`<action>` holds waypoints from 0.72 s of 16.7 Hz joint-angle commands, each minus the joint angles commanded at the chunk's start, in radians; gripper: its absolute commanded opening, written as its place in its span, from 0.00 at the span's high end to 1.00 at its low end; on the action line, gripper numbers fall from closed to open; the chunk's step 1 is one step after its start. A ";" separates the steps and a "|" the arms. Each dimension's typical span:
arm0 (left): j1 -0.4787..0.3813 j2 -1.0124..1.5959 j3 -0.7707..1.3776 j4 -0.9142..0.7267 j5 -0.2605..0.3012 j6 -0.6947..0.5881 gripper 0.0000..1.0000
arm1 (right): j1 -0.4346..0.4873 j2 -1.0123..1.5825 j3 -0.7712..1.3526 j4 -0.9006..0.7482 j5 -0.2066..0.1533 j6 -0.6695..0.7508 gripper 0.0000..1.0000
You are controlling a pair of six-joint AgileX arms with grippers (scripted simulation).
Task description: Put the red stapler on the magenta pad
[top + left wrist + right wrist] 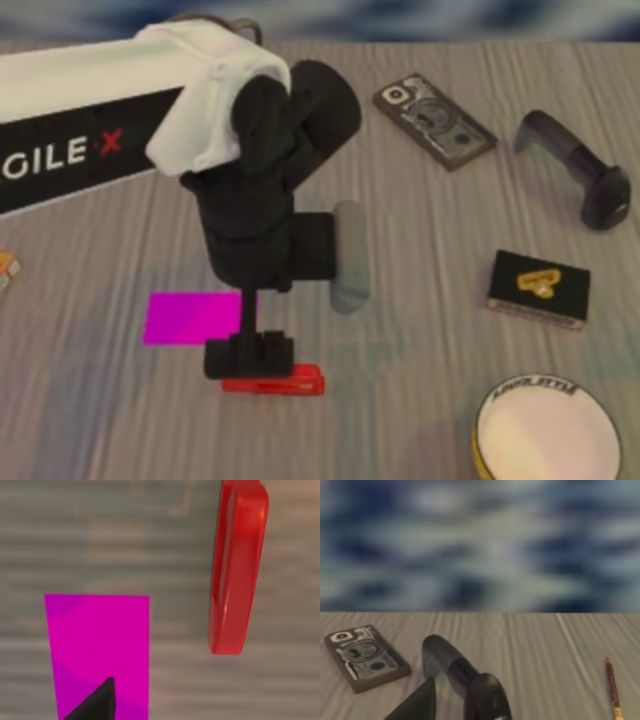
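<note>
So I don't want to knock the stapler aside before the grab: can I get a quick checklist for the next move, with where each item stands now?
1. Red stapler lies flat on the table, beside the magenta pad, not on it: ok for pickup.
2. Left pincer is over the stapler's left end: ok.
3. Left pincer open wide enough: cannot tell.
4. Stapler gripped: not ok; the left wrist view shows it apart from the finger.
5. Pad bare: ok.
6. Right arm out of the way: ok, absent from the top view.
</note>
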State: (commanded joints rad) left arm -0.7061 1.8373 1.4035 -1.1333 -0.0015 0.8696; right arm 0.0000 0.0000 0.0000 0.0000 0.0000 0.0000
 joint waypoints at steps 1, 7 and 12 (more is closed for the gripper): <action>-0.001 0.005 -0.010 0.013 0.000 0.001 0.00 | 0.000 0.000 0.000 0.000 0.000 0.000 0.00; -0.001 0.097 -0.159 0.263 0.001 0.004 0.00 | 0.000 0.000 0.000 0.000 0.000 0.000 0.00; -0.001 0.142 -0.228 0.369 0.001 0.006 0.00 | 0.000 0.000 0.000 0.000 0.000 0.000 0.00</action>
State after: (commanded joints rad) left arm -0.7073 1.9797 1.1751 -0.7638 -0.0007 0.8757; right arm 0.0000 0.0000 0.0000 0.0000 0.0000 0.0000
